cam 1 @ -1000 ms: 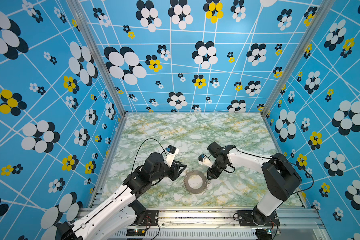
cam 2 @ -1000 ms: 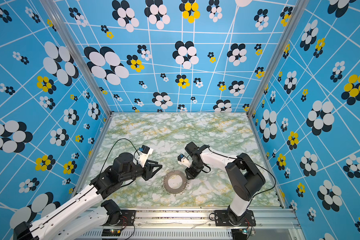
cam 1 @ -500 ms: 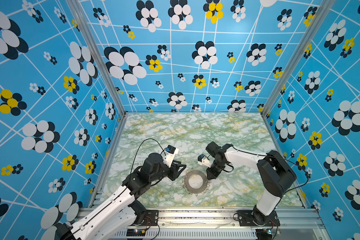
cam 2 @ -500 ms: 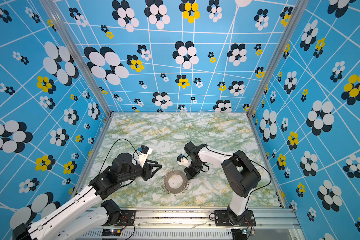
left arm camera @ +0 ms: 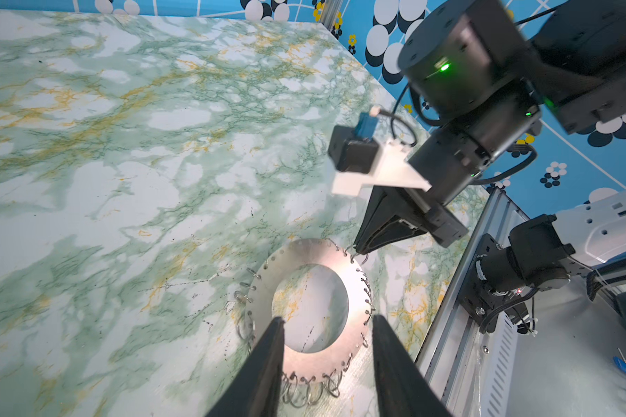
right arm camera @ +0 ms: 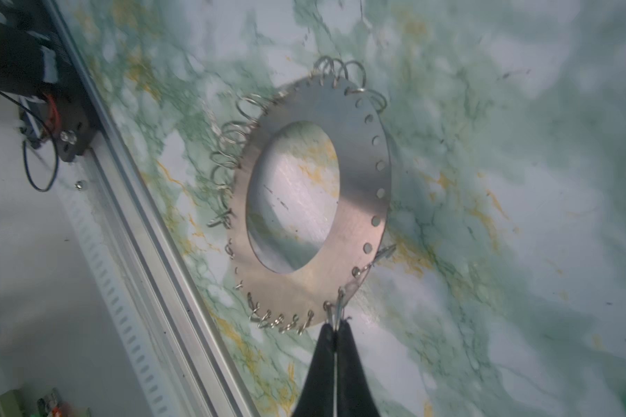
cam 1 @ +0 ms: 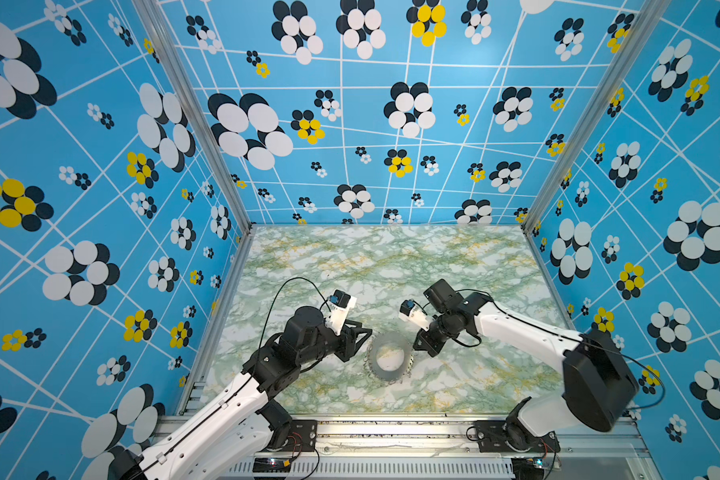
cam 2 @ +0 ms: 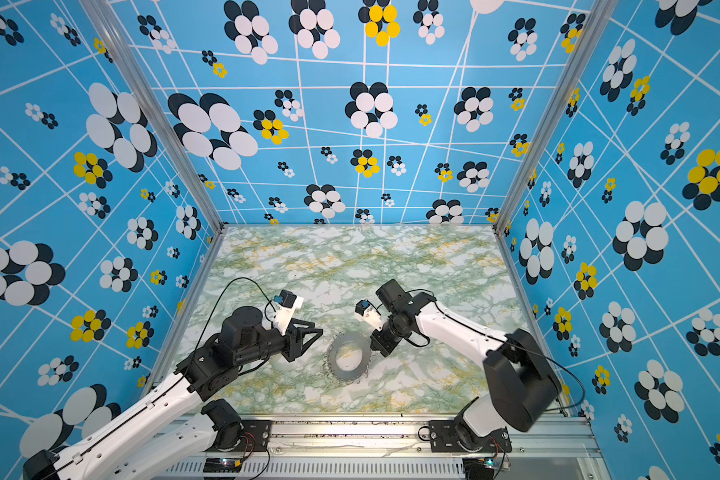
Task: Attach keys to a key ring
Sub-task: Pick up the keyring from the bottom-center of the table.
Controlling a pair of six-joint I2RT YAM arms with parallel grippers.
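Observation:
The key ring (cam 1: 378,365) (cam 2: 341,372) is a flat grey metal ring fringed with small wire loops, held up at a tilt over the marble table between my two arms. My right gripper (right arm camera: 335,325) (cam 1: 415,347) (cam 2: 376,348) is shut on one wire loop at the ring's (right arm camera: 358,173) right edge. My left gripper (left arm camera: 326,319) (cam 1: 360,345) (cam 2: 310,344) hovers open just left of the ring (left arm camera: 304,252), with nothing between its fingers. The keys are out of view.
The marble tabletop (cam 1: 391,266) is bounded by blue flowered walls (cam 1: 100,208) on three sides. An aluminium rail (cam 1: 391,428) with both arm bases runs along the front edge, close to the ring. The right arm's elbow (cam 1: 595,382) juts over the front right.
My right gripper has closed onto a wire loop at the ring's edge, and that arm's elbow has swung a little. The left arm has stayed put, and the ring has been lifted into a tilt.

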